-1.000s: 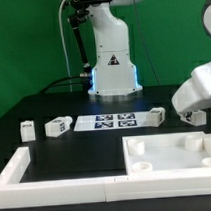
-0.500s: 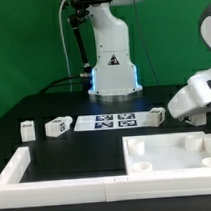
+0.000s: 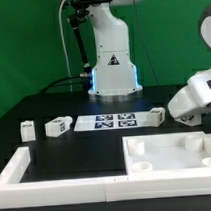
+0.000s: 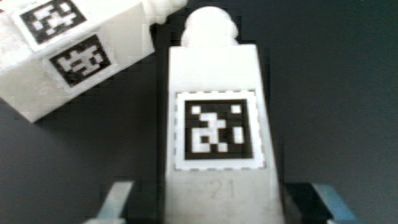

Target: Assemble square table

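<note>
In the wrist view a white leg [image 4: 217,110] with a black-and-white tag lies lengthwise between my gripper's [image 4: 217,205] jaws. The fingers [image 4: 125,200] stand on either side of it, and the gripper is closed on it. A second tagged leg [image 4: 71,55] lies close beside it. In the exterior view my gripper [image 3: 182,115] is low over the table at the right and partly hides the leg between the jaws. One leg [image 3: 154,115] shows just to its left. The square table top [image 3: 177,173] lies at the front right.
Two more legs [image 3: 28,130] [image 3: 59,124] lie at the exterior view's left. The marker board [image 3: 116,120] lies in the middle. White border rails [image 3: 17,168] run along the front left. The arm's base [image 3: 113,63] stands at the back.
My gripper came down and a little to the exterior view's left a second ago. It has held still over the last half second.
</note>
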Robot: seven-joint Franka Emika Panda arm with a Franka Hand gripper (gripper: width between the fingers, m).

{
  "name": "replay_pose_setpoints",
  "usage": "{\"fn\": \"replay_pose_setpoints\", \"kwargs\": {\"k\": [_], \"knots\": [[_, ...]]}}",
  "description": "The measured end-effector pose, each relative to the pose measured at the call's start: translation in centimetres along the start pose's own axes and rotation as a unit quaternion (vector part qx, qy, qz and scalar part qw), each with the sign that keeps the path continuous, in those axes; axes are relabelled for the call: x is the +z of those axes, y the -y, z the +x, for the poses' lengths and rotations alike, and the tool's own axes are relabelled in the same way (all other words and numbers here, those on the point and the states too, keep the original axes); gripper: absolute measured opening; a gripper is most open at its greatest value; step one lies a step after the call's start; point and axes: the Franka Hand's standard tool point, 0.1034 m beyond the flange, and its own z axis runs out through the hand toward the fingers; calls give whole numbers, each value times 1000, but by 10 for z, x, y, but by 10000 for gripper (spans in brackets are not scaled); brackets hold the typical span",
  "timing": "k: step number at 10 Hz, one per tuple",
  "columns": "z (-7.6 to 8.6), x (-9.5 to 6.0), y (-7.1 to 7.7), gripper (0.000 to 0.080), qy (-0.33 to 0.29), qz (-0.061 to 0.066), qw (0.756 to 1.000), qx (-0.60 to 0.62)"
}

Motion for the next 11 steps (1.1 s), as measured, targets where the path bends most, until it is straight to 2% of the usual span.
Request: {"fn": "replay_pose_setpoints", "kwargs": {"k": [3,5,7,8,9,10,11], "knots": [[1,-5,-3,288,-3,2,1000,-4],[-6,-59,-35,289,-42,15,999,6],[-26,-88,-64,289,-68,26,997,11],[-39,-97,-71,289,-88,25,996,18],[-46,-94,-69,291,-91,23,995,18],[-39,-94,-69,291,-105,23,994,17],[-32,-102,-72,291,-139,23,990,14]]}}
